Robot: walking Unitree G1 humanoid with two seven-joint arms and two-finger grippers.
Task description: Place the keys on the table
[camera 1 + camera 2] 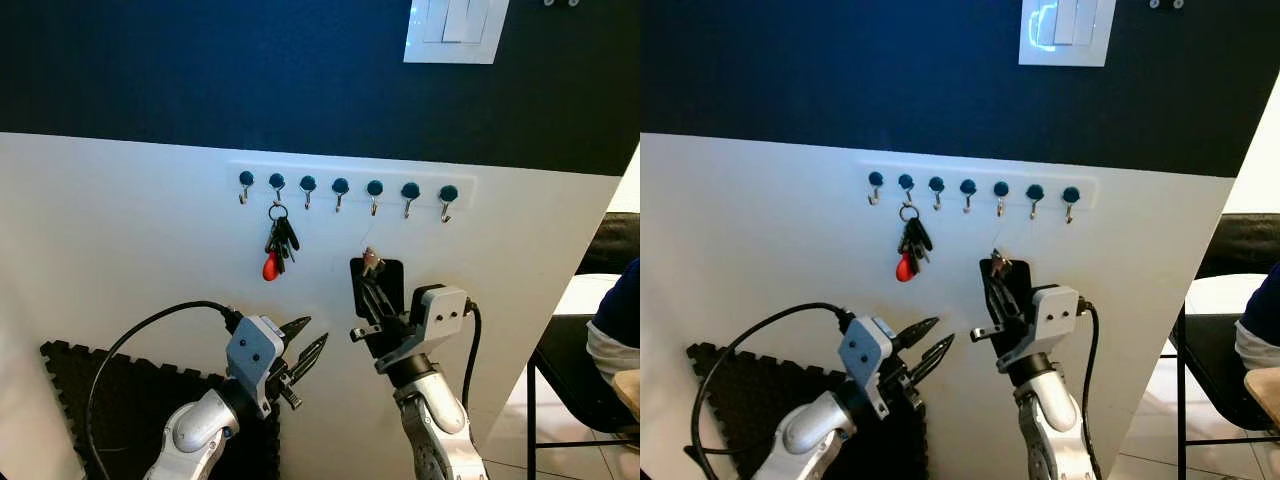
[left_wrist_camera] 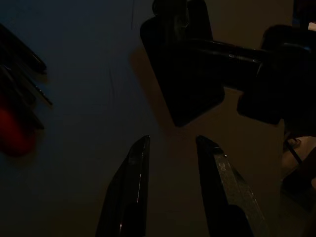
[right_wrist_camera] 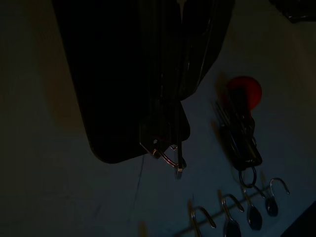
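Looks like the carry step, just before hanging on the rack: right gripper [image 1: 368,278] raised before the white wall [image 1: 120,230], fingers clamped together on a flat black tag [image 1: 388,275] with a small metal ring [image 3: 170,159] at its upper end, held just below the row of hooks [image 1: 340,190] and free of them. Hard to say from the dim wrist views whether any keys hang from that ring. A second bunch [image 1: 279,245], with a red fob, hanging on the second hook from the left, untouched and well apart from both grippers. Left gripper [image 1: 308,342] low and to the left of the right one, fingers apart, holding nothing, pointed at the wall. Probably the tag set is the task's thing, though the red-fob bunch could be meant instead. Next, in all likelihood: keep the grip firm, raise the right arm to the hook row, bring the ring up to a hook, hang the set on it and only then part the fingers.
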